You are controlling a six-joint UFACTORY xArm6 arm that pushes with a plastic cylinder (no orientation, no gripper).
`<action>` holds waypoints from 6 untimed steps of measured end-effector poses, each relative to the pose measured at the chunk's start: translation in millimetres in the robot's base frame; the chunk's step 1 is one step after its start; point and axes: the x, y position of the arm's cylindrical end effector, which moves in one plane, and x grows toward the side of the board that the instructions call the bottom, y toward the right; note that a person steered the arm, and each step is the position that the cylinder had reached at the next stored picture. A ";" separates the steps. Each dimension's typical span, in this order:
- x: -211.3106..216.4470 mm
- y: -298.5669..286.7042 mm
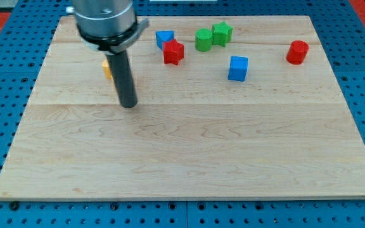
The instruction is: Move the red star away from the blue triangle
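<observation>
Your tip touches no block. The red star lies far-right of it, touching the blue triangle behind; approach from there.

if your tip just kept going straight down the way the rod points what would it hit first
The wooden board itself. My tip points down and seems to sit on bare wood already, with no block under it. The yellow block is behind the rod; the red star is off towards the view's upper right.
</observation>
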 end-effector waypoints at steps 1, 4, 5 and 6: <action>-29.7 -17.3; -127.7 9.5; -133.4 70.1; -122.8 76.7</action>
